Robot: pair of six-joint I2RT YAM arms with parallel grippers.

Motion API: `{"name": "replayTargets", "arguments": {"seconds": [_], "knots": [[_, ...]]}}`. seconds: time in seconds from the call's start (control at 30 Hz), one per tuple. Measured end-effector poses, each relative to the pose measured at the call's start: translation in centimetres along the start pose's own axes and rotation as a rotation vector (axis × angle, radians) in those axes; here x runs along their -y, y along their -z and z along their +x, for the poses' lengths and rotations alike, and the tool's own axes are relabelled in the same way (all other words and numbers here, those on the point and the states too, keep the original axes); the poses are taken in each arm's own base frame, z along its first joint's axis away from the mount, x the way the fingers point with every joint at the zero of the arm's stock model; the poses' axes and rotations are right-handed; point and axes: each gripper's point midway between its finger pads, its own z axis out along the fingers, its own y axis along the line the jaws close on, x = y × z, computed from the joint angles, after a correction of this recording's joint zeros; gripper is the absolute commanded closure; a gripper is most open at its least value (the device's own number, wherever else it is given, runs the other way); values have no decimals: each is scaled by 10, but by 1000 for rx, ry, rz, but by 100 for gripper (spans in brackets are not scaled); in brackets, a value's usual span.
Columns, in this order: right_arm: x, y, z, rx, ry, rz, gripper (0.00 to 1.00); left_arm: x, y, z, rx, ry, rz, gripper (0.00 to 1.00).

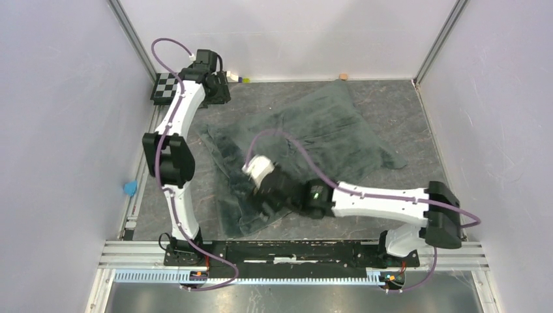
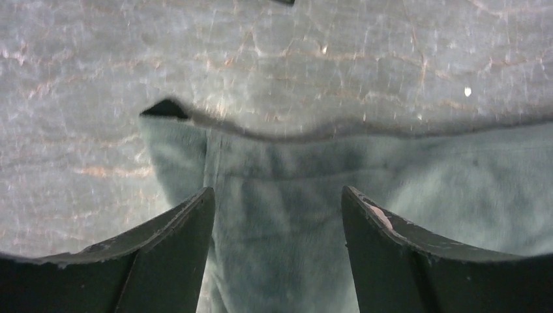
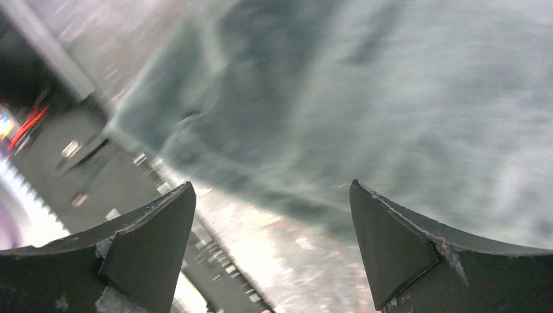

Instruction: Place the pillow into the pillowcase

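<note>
While the pillowcase point(image 1: 313, 130) is lying spread plush side up on the table point(image 1: 411, 117), the left end effector point(image 2: 277, 195) is being held with its fingers apart, a hemmed corner of the fabric just ahead of them, probably so an edge can be pinched. The right end effector point(image 3: 272, 189), likewise spread and gripping nothing, is being held over another edge, seemingly seeking the opening. The pillow is not being shown in any view.
</note>
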Motion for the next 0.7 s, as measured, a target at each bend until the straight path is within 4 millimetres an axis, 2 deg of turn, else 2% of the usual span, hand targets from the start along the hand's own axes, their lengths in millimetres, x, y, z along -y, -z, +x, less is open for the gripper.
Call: {"name": "replayTargets", "arguments": {"seconds": [0.07,0.13,0.17,0.27,0.33,0.4,0.43,0.5,0.57,0.63,0.67,0.7], "knots": [[47,4,-18,52,-80,101,4,-6,16,13,5,13,12,23],[98,7,-24,79,-149,217,4,-13,37,31,4,35,30,23],[131,8,-24,84,-192,286,3,-18,49,44,10,53,43,23],[193,10,-14,76,-267,418,2,-25,69,72,22,102,83,18],[232,13,-5,62,-306,503,2,-26,76,95,12,138,122,17],[267,14,1,60,-340,579,2,-22,75,117,-11,173,160,20],[282,13,5,53,-351,609,2,-19,72,124,-27,183,175,23],[303,6,17,21,-364,658,3,-9,62,139,-67,205,205,39],[314,-7,36,-36,-370,683,4,0,50,146,-96,221,220,66],[313,-19,57,-87,-372,682,6,8,34,150,-121,230,219,90],[309,-22,71,-112,-375,674,6,10,26,152,-137,231,208,96],[303,-25,83,-124,-379,667,5,11,17,152,-152,228,193,97]]}}
